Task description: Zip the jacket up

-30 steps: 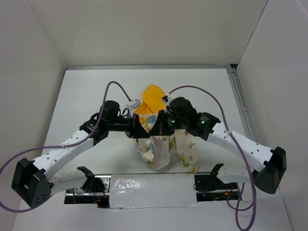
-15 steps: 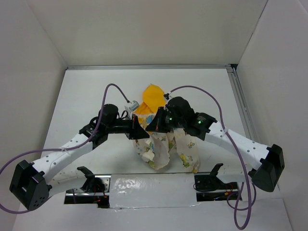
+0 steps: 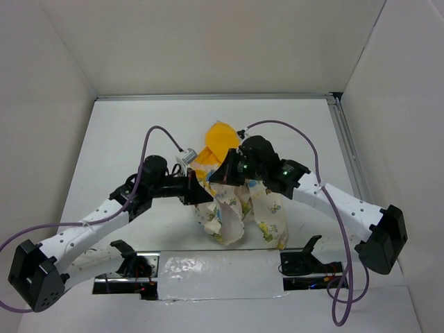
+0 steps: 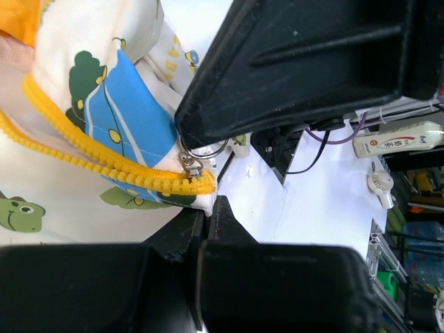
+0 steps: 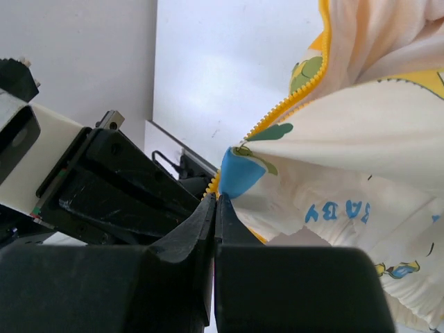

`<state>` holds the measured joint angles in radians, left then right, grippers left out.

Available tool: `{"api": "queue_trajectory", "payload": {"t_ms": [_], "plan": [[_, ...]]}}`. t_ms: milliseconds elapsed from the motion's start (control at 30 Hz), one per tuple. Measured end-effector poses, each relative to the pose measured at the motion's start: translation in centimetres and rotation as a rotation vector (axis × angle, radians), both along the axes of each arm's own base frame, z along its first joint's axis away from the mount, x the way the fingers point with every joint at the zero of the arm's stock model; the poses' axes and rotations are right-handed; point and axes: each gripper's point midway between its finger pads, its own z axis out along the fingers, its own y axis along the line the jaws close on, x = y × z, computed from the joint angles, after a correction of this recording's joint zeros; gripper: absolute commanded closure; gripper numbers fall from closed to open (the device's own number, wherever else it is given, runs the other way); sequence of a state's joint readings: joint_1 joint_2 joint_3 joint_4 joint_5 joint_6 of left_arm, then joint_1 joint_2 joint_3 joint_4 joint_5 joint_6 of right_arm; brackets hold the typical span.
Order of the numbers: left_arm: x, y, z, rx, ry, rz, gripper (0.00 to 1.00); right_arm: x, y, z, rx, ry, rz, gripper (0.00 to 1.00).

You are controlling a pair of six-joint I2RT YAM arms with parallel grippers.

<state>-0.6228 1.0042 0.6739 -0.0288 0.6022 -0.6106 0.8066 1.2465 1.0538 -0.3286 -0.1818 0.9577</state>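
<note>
Both closed tight on the jacket's [image 3: 239,208] yellow zipper [image 4: 104,164]: left tool [image 4: 210,203] on its bottom end and right tool [image 5: 216,200] on its pull ring, side by side.

Robot lab or test cell, not a home. A white table [image 3: 125,139] is boxed in by plain white panel walls [image 3: 208,48] along the far, left and right edges. An aluminium rail [image 3: 345,146] is fixed along the right edge. Two white-and-black arms [image 3: 90,225] are bolted to a shiny metal plate [image 3: 208,267] at the near edge, and loose purple cables [image 3: 274,123] are run to them. Past the table edge in the left wrist view, bench clutter is seen: a labelled white handheld device [image 4: 399,139], a small fan [image 4: 381,187], wires, blue containers [image 4: 423,236].
</note>
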Motion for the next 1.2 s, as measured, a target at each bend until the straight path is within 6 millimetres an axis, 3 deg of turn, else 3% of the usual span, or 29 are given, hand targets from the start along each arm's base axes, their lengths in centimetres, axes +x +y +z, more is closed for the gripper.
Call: {"api": "queue_trajectory", "payload": {"t_ms": [200, 233, 367, 400, 633, 767, 900, 1000, 1200], "plan": [[-0.4, 0.2, 0.9, 0.03, 0.001, 0.022, 1.0, -0.5, 0.2, 0.7, 0.037, 0.012, 0.049, 1.0], [-0.4, 0.2, 1.1, 0.032, 0.0, 0.024, 0.94, -0.5, 0.2, 0.8, 0.042, 0.009, 0.053, 1.0], [-0.6, 0.3, 1.7, 0.061, 0.018, 0.024, 0.08, -0.1, -0.2, 1.7, 0.055, -0.031, 0.049, 1.0], [-1.0, 0.4, 1.5, 0.078, 0.04, 0.02, 0.01, 0.4, -0.5, 2.0, 0.056, -0.052, 0.03, 1.0], [-1.7, 2.6, -0.5, 0.231, 0.15, 0.129, 0.01, 2.0, -2.6, 3.8, 0.003, -0.106, -0.062, 1.0], [-1.2, 3.2, 1.4, 0.268, 0.086, 0.196, 0.01, 2.2, -3.3, 5.5, -0.022, -0.121, -0.087, 1.0], [-0.8, 2.1, 4.2, 0.29, -0.024, 0.23, 0.01, 2.6, -3.2, 6.3, -0.055, -0.099, -0.094, 1.0], [-0.6, 0.6, 5.1, 0.34, -0.1, 0.25, 0.01, 3.5, -2.9, 5.8, -0.096, -0.063, -0.103, 1.0], [0.7, -1.5, 2.7, 0.567, -0.216, 0.346, 0.07, 5.1, -2.9, 3.3, -0.159, 0.022, -0.114, 1.0]]}}
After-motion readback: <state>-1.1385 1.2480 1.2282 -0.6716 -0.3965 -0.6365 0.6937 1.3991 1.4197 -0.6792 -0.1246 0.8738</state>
